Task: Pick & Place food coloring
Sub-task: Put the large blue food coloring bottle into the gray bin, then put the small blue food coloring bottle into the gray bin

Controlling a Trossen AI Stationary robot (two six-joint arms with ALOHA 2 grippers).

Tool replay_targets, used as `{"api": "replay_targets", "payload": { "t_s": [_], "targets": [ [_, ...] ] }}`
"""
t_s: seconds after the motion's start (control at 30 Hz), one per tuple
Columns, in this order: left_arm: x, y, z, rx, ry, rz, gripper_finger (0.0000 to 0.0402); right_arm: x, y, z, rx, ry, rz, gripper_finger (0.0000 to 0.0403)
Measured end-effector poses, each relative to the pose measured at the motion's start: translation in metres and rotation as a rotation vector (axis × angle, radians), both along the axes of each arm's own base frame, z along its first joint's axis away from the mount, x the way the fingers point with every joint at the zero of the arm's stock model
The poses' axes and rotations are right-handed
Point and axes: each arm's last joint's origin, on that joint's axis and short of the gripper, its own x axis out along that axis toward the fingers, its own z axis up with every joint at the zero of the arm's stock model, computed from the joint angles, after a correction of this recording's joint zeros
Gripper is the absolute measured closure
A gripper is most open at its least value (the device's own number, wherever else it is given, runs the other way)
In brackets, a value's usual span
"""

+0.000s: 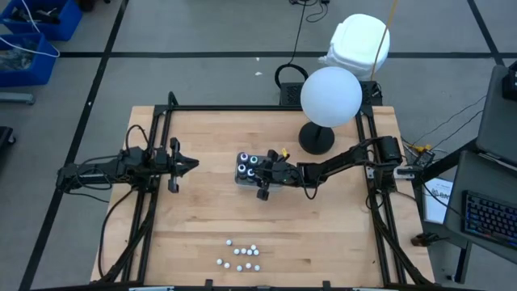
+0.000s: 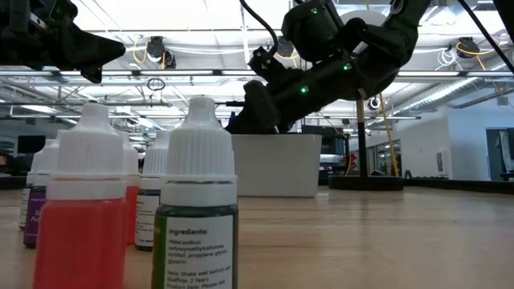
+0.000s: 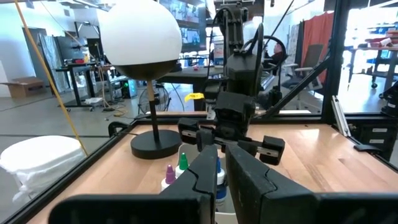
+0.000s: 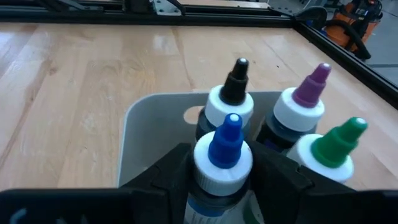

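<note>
Label writing: on the nearest bottle (image 2: 198, 201), green-filled, at the table's front edge, I read "Ingredients:"; the smaller print below it was too fine to read.
Front group: in the high view about ten white-capped bottles (image 1: 241, 256) stood loose near the table's front edge; in the low view one beside the green showed red-orange liquid (image 2: 80, 217), and one behind showed a purple label.
Bin: a deep grey bin (image 4: 144, 134) sat at mid-table, well apart from the front group.
Bottles in bin: I counted four, each with a white collar, tipped blue (image 4: 224, 155), black (image 4: 231, 99), purple (image 4: 301, 102) and green (image 4: 331, 152).
My right pincer: my right pincer (image 4: 221, 180) hung over the bin, its two dark fingers partly open, one on either side of the blue-tipped bottle; whether the pads pressed it I could not tell.
My left pincer: my left pincer (image 1: 191, 165) waited above the table's left side, apart from the bin, fingers nearly together, holding nothing.
Lamp: one lamp with a white globe (image 1: 330, 95) on a black round base stood behind the bin, toward the table's far edge.
Table: pale wood table (image 1: 323, 226), ringed by a black frame.
Beyond: one white bin-like object (image 1: 359, 40) on the floor past the far edge.
</note>
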Motion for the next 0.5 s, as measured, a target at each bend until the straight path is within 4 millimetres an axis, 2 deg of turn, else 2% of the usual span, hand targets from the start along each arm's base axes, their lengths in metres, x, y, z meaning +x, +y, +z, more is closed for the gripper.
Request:
{"api": "replay_targets", "payload": {
  "t_s": [0.27, 0.5],
  "targets": [
    [0.0000, 0.0000, 0.0000, 0.000, 0.001, 0.000, 0.0360, -0.0017, -0.0024, 0.0038, 0.015, 0.002, -0.013, 0.0188],
    [0.0000, 0.0000, 0.0000, 0.000, 0.000, 0.000, 0.0360, -0.0021, -0.0024, 0.0053, -0.005, 0.007, -0.003, 0.0189]
  ]
}}
